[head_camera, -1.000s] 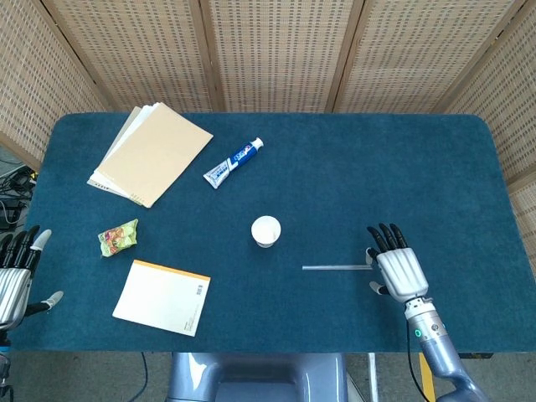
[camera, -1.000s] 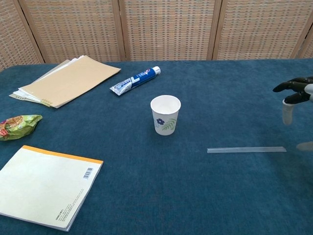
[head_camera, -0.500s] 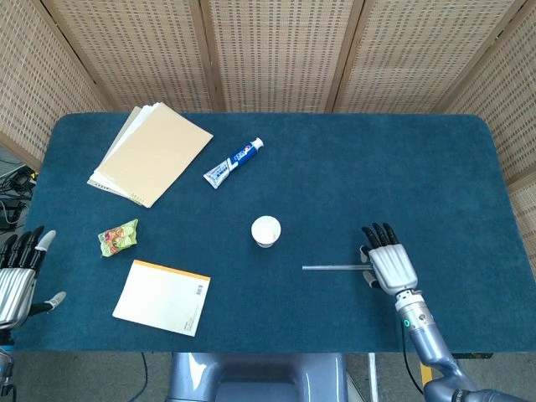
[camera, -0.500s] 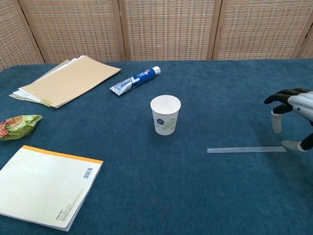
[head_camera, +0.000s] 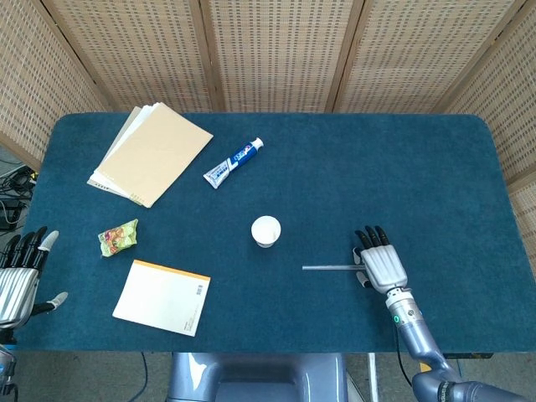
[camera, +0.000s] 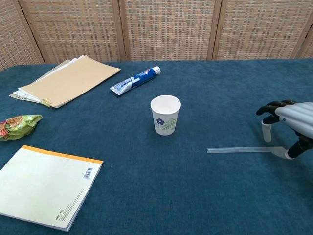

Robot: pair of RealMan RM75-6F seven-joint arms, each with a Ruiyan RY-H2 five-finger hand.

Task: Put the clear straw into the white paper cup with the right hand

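The clear straw lies flat on the blue table, to the right of the white paper cup, which stands upright near the middle. My right hand hovers palm down over the straw's right end. Its fingers are apart and arched, and the thumb sits at the straw's tip. It holds nothing. My left hand hangs open off the table's left edge, seen only in the head view.
A toothpaste tube and a stack of tan folders lie at the back left. A green snack packet and an orange-edged notepad lie front left.
My right hand has slid left and come down over the straw's right end. The straw, the cup and my left hand have stayed put.
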